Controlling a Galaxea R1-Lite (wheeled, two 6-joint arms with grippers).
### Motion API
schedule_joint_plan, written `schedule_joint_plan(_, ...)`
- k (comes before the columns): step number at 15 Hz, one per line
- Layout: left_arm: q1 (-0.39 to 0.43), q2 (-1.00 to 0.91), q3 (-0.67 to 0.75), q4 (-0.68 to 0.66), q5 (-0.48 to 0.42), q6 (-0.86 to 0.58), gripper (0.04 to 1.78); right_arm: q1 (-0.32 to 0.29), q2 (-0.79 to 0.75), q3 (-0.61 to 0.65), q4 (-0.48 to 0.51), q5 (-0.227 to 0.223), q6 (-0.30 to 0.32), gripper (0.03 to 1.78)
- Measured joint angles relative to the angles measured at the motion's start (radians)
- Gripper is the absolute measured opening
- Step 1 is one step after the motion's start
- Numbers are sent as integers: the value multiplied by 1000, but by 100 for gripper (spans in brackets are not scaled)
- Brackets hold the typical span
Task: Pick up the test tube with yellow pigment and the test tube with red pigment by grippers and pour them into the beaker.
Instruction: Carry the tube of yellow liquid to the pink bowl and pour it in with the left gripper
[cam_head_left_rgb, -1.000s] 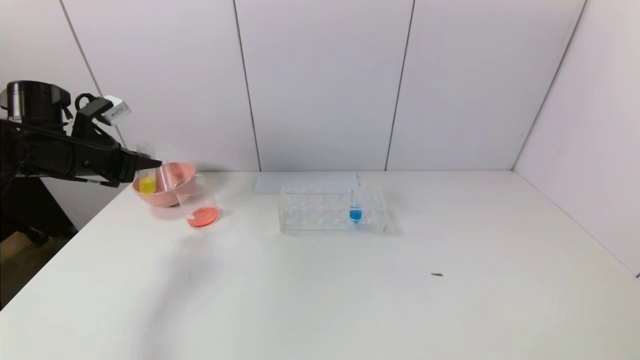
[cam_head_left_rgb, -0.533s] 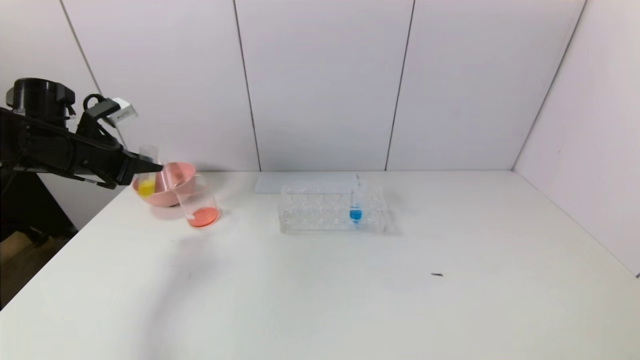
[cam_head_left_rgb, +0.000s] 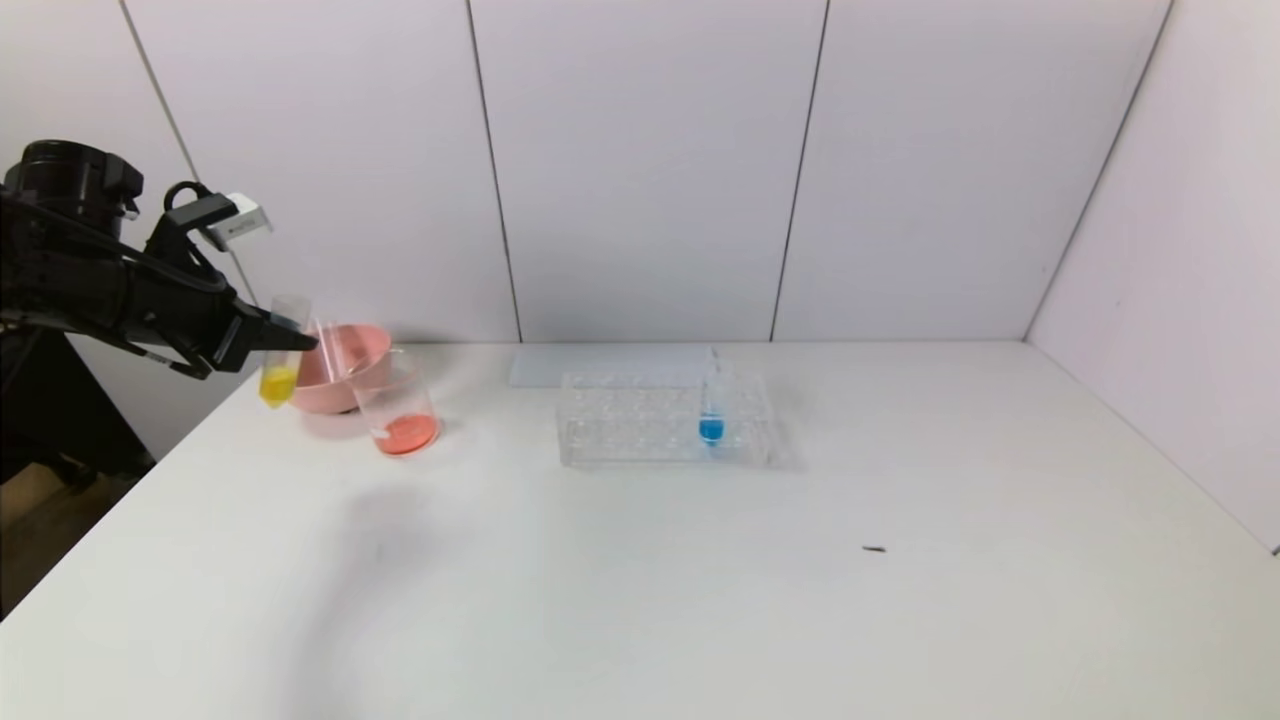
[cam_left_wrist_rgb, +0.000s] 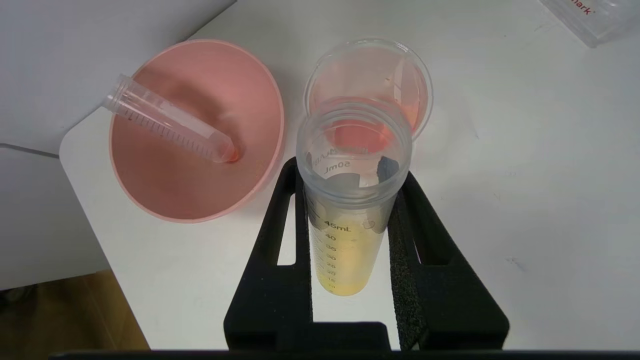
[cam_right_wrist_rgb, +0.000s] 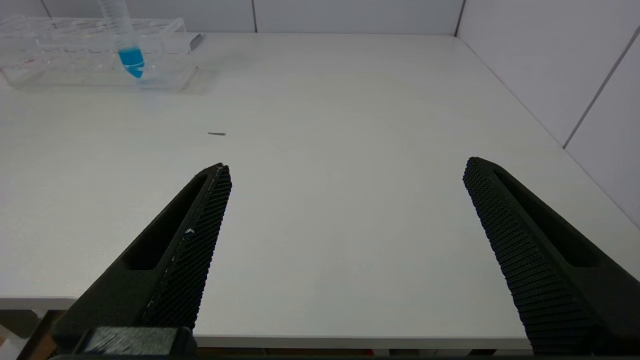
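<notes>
Left tool (cam_head_left_rgb: 285, 335) pinched the yellow-pigment test tube (cam_head_left_rgb: 280, 362), near upright, at 9 o'clock of the beaker (cam_head_left_rgb: 398, 405). Red already in the beaker; empty tube lay in the pink bowl (cam_head_left_rgb: 362, 345). Next: shift over the rim, tip. Right tool (cam_right_wrist_rgb: 345, 220) spread, idle.

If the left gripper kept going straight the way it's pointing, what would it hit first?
Most likely the beaker: the left gripper, shut on the yellow test tube, points at it, with the pink bowl just off to one side. Depth is unclear.
</notes>
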Motion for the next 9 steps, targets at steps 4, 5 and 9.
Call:
schedule_joint_plan(4,-1,24,-38,12,-1,61,45,0,0,0,0,0,0,170)
schedule_joint_plan(5,-1,28,-45,15,-1,63,45,0,0,0,0,0,0,170)
schedule_joint_plan(9,0,48,-98,77,3,74,45,0,0,0,0,0,0,170)
